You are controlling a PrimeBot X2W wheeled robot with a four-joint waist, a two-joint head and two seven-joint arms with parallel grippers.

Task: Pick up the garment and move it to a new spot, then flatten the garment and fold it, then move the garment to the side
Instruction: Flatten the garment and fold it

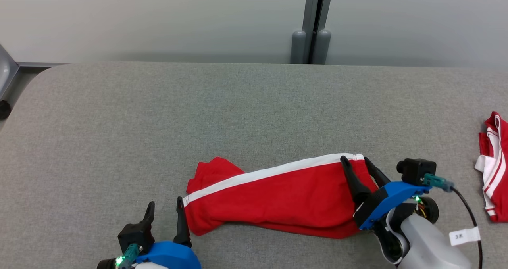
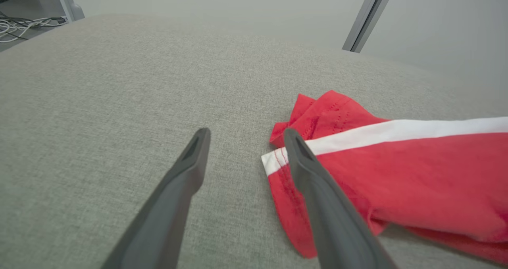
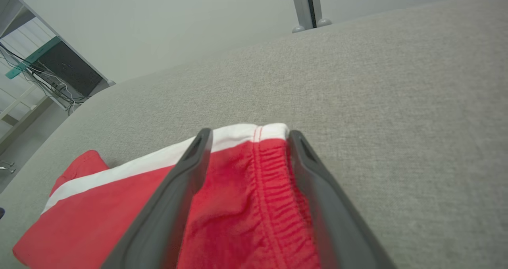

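Note:
A red garment (image 1: 278, 197) with a white side stripe lies stretched left to right near the front of the grey table (image 1: 238, 110). My right gripper (image 1: 355, 159) stands open over its right end, one finger on each side of the gathered waistband (image 3: 246, 205). My left gripper (image 1: 165, 202) is open at the garment's left hem. In the left wrist view its right finger (image 2: 317, 189) overlaps the hem corner (image 2: 278, 162), and bare table lies between the two fingers. Neither gripper is closed on the cloth.
A second red and white garment (image 1: 494, 166) lies bunched at the table's right edge. A grey post (image 1: 315, 23) stands against the wall behind the table. Cables (image 2: 24, 23) lie on the floor beyond the table's far left corner.

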